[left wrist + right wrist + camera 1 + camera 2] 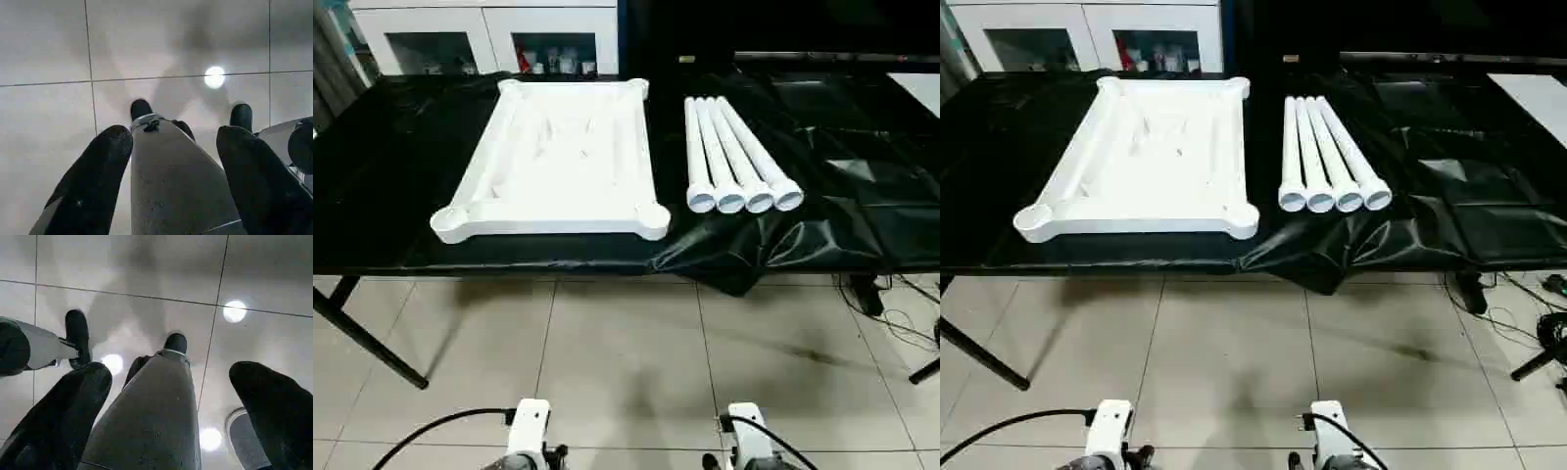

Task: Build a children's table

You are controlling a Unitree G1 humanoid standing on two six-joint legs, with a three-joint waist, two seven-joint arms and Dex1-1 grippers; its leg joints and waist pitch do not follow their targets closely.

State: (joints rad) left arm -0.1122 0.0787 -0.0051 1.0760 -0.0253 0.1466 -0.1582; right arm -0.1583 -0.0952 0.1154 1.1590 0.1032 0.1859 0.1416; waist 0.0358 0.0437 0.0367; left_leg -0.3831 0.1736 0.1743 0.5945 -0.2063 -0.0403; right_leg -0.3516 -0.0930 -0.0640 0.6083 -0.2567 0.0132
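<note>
The children's table lies in parts on the black-covered work table. Its white tabletop rests flat with the raised rim and round corner sockets facing up. Several white tubular legs lie side by side just to its right, open ends toward me. Both arms hang low, far from the parts and on the near side of the work table. My left gripper is open over the floor tiles with nothing between its fingers. My right gripper is also open and holds nothing.
A white cabinet with glass doors stands behind the work table. Grey floor tiles lie between me and the table edge. Cables and a stand foot lie on the floor at the right. My own grey body shows below each gripper.
</note>
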